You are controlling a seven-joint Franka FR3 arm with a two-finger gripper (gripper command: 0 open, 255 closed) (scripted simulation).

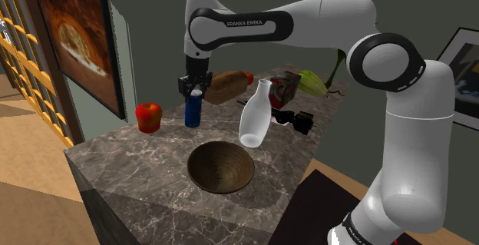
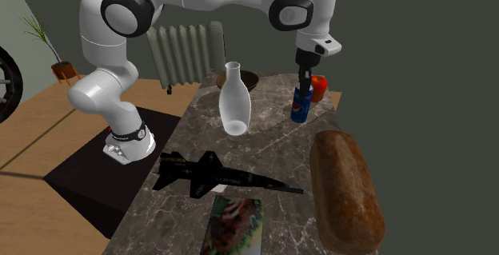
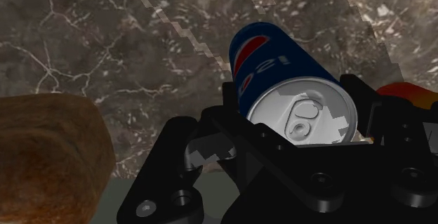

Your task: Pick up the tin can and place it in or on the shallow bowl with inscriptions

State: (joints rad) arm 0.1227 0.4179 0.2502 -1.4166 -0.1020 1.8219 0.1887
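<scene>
While the claw [image 1: 194, 91] clasps the tin can [image 1: 193, 114] only near its rim, it could pivot loose, or clip the bottle [image 1: 256, 117] beside the bowl [image 1: 201, 176].

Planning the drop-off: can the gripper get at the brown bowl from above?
Likely yes. The bowl sits open-topped on the counter, near the gripper, which is at the blue can. The clear bottle stands close by the bowl's rim; skirt it.
</scene>
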